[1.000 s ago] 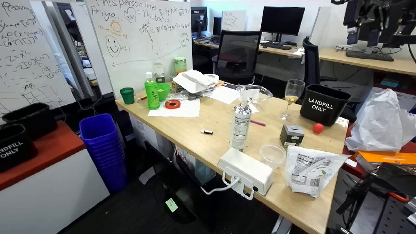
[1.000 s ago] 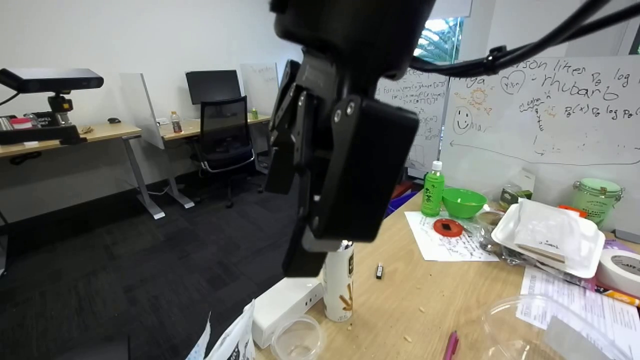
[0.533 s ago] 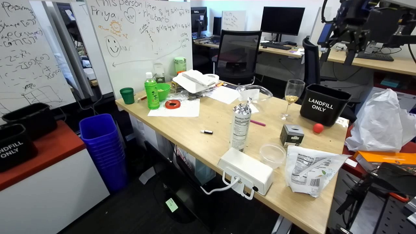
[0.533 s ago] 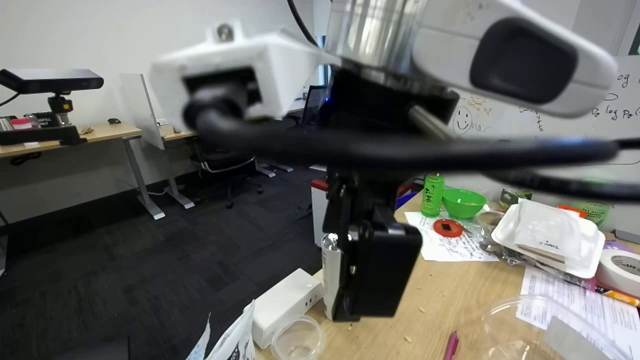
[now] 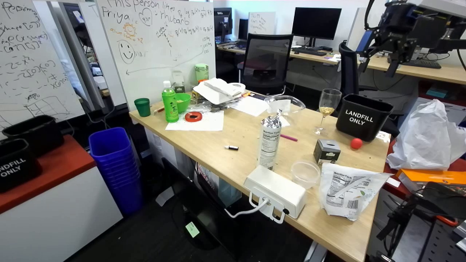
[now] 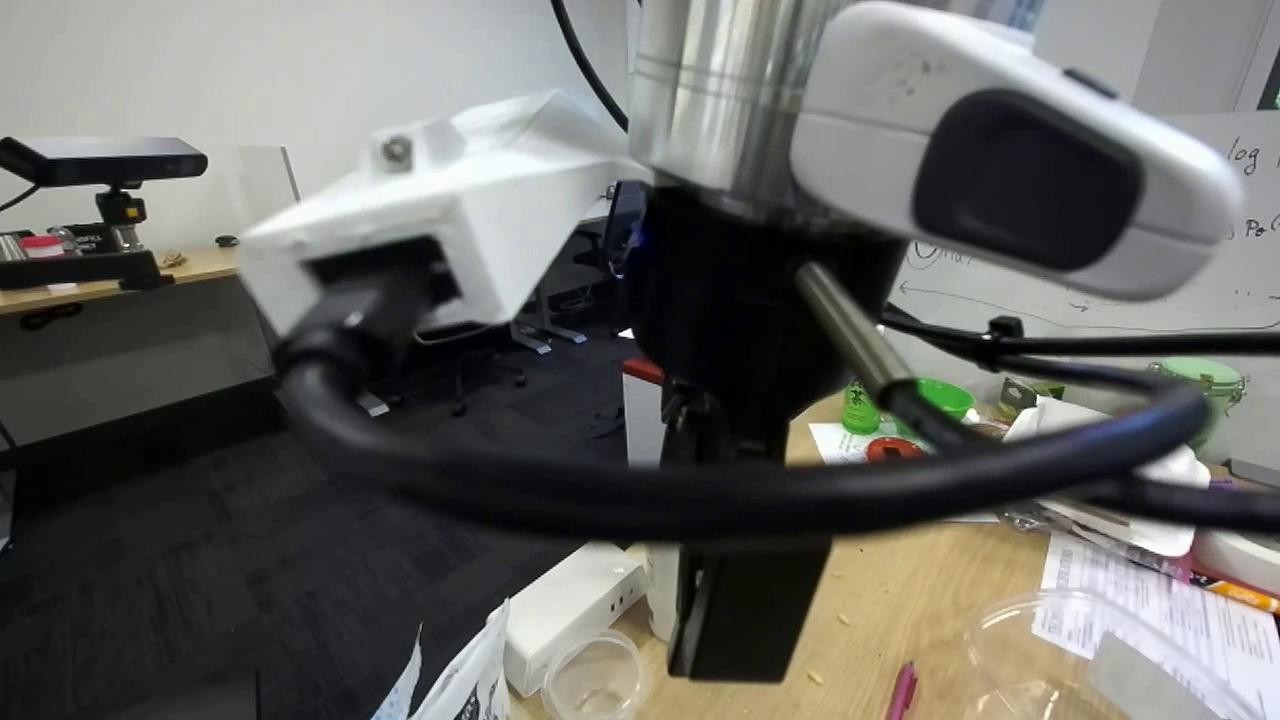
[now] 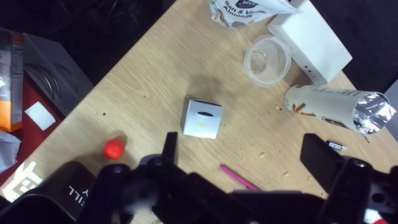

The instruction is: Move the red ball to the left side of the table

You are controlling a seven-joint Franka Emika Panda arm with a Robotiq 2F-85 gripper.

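Hanging above the beige wood-look table (image 5: 244, 133), in an exterior view, is a black two-fingered gripper (image 5: 376, 68); the small round red ball (image 5: 356, 143) rests just beside the black plastic bin (image 5: 364, 116). In an exterior view, I see a thick black cable (image 6: 600, 503), no ball. In the wrist view, fingers (image 7: 316, 158) spread, empty; the ball lies outside them, binward: I'd shift that way.

Large whiteboard (image 5: 160, 62) with handwriting stands upright. Farther back, wood-look desk (image 5: 316, 59) bears black monitor (image 5: 316, 23); mesh chair (image 5: 267, 54) is near it. Floor (image 6: 150, 600) is dark carpet, wall (image 6: 400, 60) plain, pale. White cabinet (image 5: 62, 218) has red top (image 5: 78, 153).
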